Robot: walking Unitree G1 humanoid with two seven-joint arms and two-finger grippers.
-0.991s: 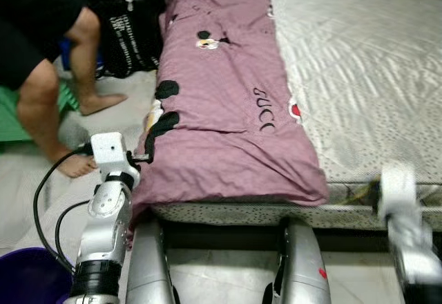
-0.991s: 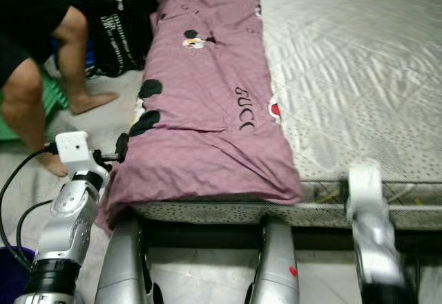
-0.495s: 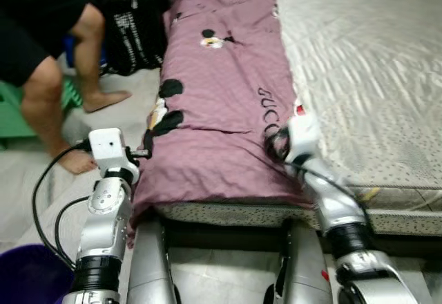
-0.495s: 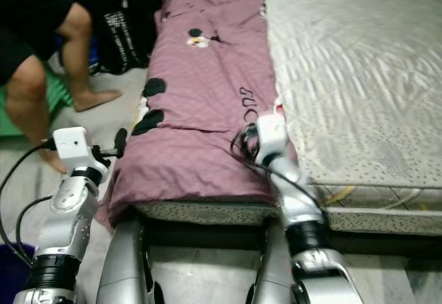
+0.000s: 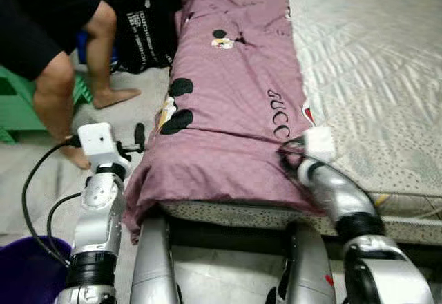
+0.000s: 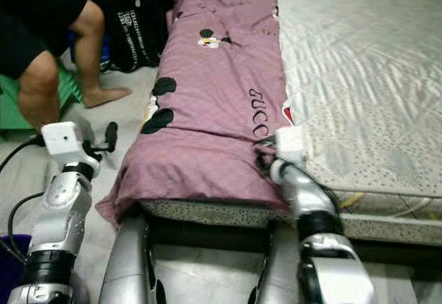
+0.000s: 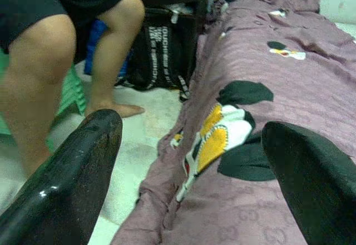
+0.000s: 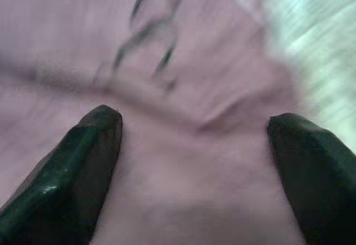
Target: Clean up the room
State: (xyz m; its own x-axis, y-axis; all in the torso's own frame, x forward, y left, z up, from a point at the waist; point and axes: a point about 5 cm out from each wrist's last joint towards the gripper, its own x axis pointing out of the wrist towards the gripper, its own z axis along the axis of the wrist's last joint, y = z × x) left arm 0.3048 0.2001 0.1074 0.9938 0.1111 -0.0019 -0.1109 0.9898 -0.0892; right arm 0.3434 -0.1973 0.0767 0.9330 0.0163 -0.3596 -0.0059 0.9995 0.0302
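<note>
right gripper [image 8: 192, 161] sits low over the purple quilt [image 5: 235, 83], fingers [image 8: 83, 167] spread wide, nothing pinched yet; fabric lies just ahead and between them, a soft ridge of cloth running across the gap. Quilt lies folded long along the left side of the mattress [image 5: 373, 62], near end hanging a bit over the bed edge, black lettering just beyond the right gripper's tips

left gripper [image 7: 192, 161] is off the quilt's outer side, raised beside the drooping corner, fingers [image 7: 67, 172] wide apart, empty; the cartoon print patch is straight ahead of it, quilt edge slightly toward its right finger, bare floor [image 7: 142, 145] under its left one. Person's legs [image 5: 59, 90] and a black bag [image 5: 148, 31] are beyond it, well apart

step looks like grabbing the quilt's near end with both grippers. To do it well: push right gripper down into the ridge so both tips bury in cloth before closing, take a thick fold, not the top skin. Left needs to come in toward the edge first. Thin pinch would likely slip; wrist picture is blurred, so depth is hard to judge
</note>
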